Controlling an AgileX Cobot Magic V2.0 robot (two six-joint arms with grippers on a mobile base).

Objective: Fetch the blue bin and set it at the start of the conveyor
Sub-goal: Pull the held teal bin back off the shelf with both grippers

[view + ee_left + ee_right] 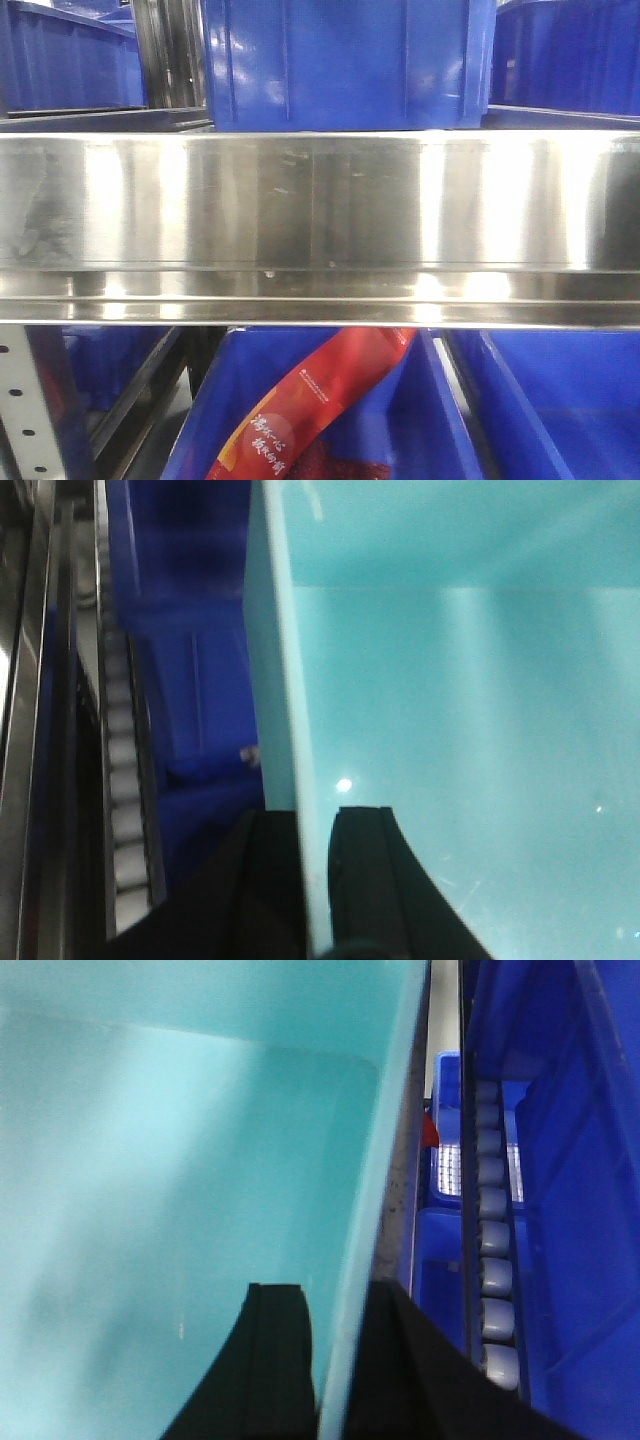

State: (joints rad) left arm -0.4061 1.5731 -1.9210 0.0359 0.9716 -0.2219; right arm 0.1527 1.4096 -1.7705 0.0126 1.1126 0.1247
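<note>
The blue bin (460, 740) is plain pale turquoise, neighbouring bins (340, 60) royal blue, the packet (320, 400) red.

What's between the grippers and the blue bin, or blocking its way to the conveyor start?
Nothing between them: the left gripper and right gripper each clamp a wall of the blue bin. The conveyor start is not in view, so that path can't be judged; dark blue bins sit close on either side.
</note>
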